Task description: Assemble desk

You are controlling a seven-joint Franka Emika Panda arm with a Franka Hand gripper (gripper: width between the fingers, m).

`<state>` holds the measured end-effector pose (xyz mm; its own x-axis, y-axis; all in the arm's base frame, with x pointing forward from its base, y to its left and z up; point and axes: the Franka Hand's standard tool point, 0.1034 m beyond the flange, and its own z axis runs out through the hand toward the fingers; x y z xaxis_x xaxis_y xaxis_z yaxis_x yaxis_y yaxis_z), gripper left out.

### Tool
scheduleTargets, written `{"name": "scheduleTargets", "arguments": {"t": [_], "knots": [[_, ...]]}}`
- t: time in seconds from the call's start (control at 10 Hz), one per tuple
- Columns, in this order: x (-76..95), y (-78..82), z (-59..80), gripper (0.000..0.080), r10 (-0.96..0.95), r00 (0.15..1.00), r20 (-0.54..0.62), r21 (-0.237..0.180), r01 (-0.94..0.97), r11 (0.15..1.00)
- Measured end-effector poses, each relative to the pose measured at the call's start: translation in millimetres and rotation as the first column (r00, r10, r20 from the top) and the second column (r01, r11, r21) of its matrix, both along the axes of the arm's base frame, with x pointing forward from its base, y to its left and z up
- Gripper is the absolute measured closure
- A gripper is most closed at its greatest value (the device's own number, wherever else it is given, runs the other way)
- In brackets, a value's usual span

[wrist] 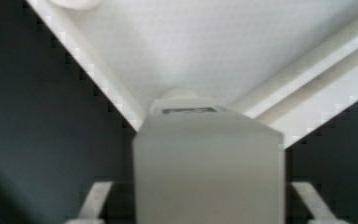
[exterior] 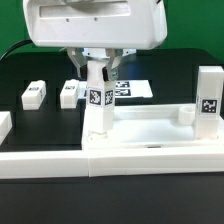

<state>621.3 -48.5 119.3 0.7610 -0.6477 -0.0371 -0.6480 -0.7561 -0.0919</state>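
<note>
Pincer (exterior: 98, 72) vertical, fingers clamped

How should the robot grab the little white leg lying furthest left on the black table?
Come straight down and pinch the leftmost leg across its two long flat sides, near the middle. It lies flat, apart from the neighbouring leg, with bare table beside it. The gripper now holds the upright leg.

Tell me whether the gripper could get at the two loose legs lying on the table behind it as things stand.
Probably not right away: the gripper looks shut on a leg standing at the desk top. The two loose legs lie uncovered on the table, free once it lets go.
</note>
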Motion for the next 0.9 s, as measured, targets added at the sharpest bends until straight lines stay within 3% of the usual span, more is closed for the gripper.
{"name": "scheduleTargets", "arguments": {"t": [0.2,0.4,0.6,0.9], "knots": [[5.6,-8.6,0.3,0.0511,-0.266,0.964,-0.013,0.061,0.267,0.962],[8.0,-7.1,0.0,0.0509,-0.518,0.853,-0.057,0.105,0.522,0.847],[10.5,-9.2,-0.6,0.0509,-0.676,0.731,-0.095,0.116,0.683,0.721],[10.9,-11.9,-0.9,0.0509,-0.77,0.628,-0.117,0.112,0.778,0.618]]}}
